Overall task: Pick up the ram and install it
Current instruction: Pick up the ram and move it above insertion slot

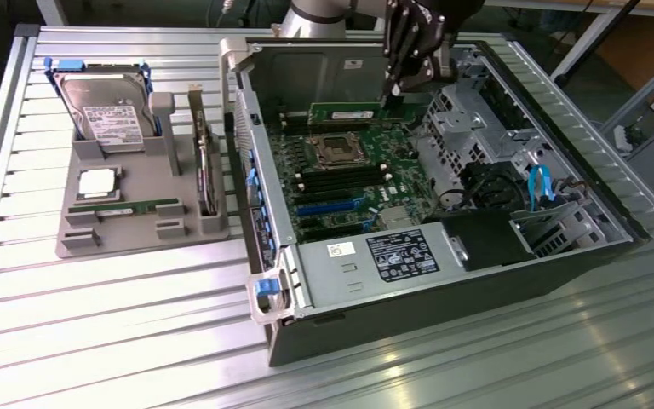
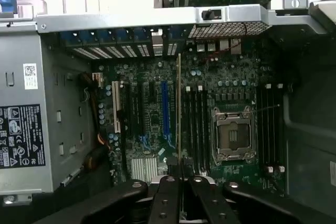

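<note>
My gripper hangs over the far part of the open computer case, shut on one end of the ram, a long green stick held level above the motherboard. In the wrist view the ram shows edge-on as a thin line running out from my gripper, above the black memory slots beside the empty processor socket. A second ram stick lies in the grey tray on the exterior view's left.
The grey tray also holds a hard drive, a square silver processor chip and an upright expansion card. Inside the case sit the power supply, a drive cage and blue cables. The case stands on a slatted metal table.
</note>
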Robot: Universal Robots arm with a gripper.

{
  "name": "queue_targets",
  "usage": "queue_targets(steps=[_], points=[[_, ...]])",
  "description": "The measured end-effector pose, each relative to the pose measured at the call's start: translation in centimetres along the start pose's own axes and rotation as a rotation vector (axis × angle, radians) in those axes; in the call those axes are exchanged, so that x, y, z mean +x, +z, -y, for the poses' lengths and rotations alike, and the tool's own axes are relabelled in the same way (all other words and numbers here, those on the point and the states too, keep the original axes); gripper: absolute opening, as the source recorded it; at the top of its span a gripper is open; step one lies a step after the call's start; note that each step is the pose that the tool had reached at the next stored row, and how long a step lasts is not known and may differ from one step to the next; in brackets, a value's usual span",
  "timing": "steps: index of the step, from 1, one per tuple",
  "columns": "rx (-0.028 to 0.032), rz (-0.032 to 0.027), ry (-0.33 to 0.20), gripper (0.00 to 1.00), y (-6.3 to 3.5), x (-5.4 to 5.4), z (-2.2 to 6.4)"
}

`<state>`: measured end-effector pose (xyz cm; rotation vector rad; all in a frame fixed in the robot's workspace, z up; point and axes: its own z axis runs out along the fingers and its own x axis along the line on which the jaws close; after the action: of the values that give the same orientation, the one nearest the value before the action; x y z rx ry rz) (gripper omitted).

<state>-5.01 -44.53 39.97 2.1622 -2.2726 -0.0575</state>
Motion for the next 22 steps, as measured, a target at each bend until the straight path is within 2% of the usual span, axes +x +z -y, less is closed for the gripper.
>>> queue_targets(steps=[1, 6, 8, 15, 17, 18, 22], points=[[0.0, -0.0001, 0.0, 0.11, -0.02, 0.0, 0.66], [-0.0001, -0.0001, 0.0, 0.11, -0.03, 0.0, 0.94], [0.0, -0.0001, 0.0, 0.11, -0.04, -0.1, 1.55], [0.0, -0.0001, 0.0, 0.11, -0.05, -0.1, 1.56], [-0.0001, 0.0, 0.0, 0.11, -0.06, -0.1, 1.97], [0.0, -0.0001, 0.0, 0.11, -0.07, -0.1, 2.53], [0.0, 0.0, 0.0, 0.11, -0.07, -0.2, 2.54]])
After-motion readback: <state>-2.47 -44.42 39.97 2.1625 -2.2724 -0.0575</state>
